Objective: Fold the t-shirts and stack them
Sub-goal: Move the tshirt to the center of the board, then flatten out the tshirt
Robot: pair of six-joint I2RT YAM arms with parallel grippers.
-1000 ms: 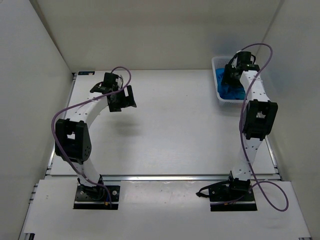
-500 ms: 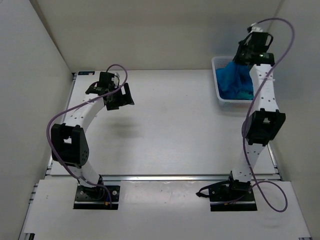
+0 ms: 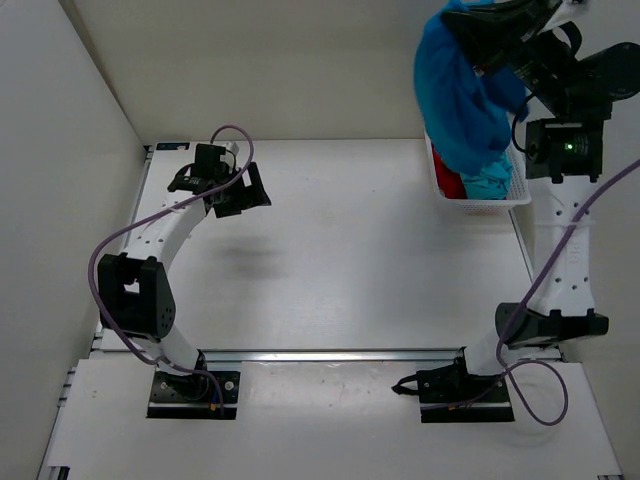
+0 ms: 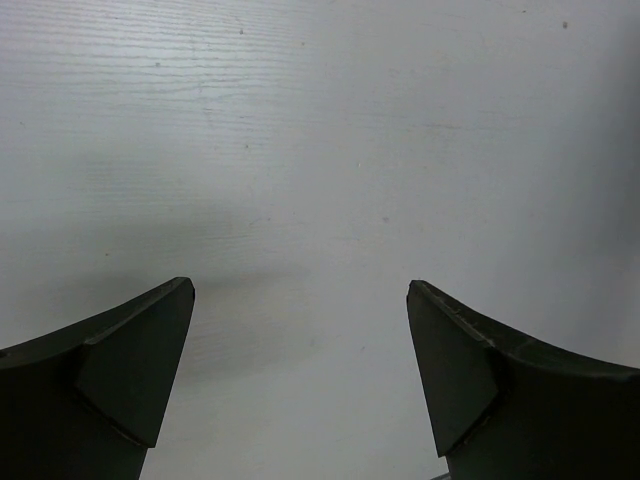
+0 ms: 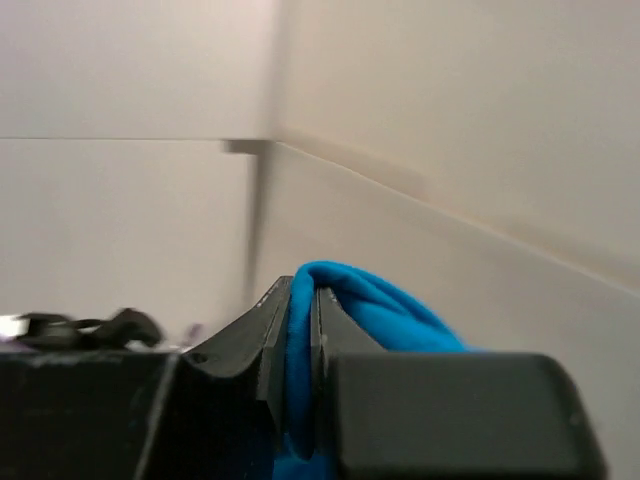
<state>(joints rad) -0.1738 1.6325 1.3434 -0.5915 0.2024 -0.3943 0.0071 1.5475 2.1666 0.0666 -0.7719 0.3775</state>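
The royal blue t-shirt (image 3: 458, 95) hangs over the basket (image 3: 478, 202), clamped in our right gripper (image 5: 300, 305) to clear the teal shirt (image 3: 492, 182) and red shirt (image 3: 449, 184) inside, perhaps touching them; our left gripper (image 4: 300, 360), jaws apart, hovers well left of it.

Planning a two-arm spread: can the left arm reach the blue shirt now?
Probably not: the shirt hangs high over the basket from the right pincer; the open left pincer is far across the table.
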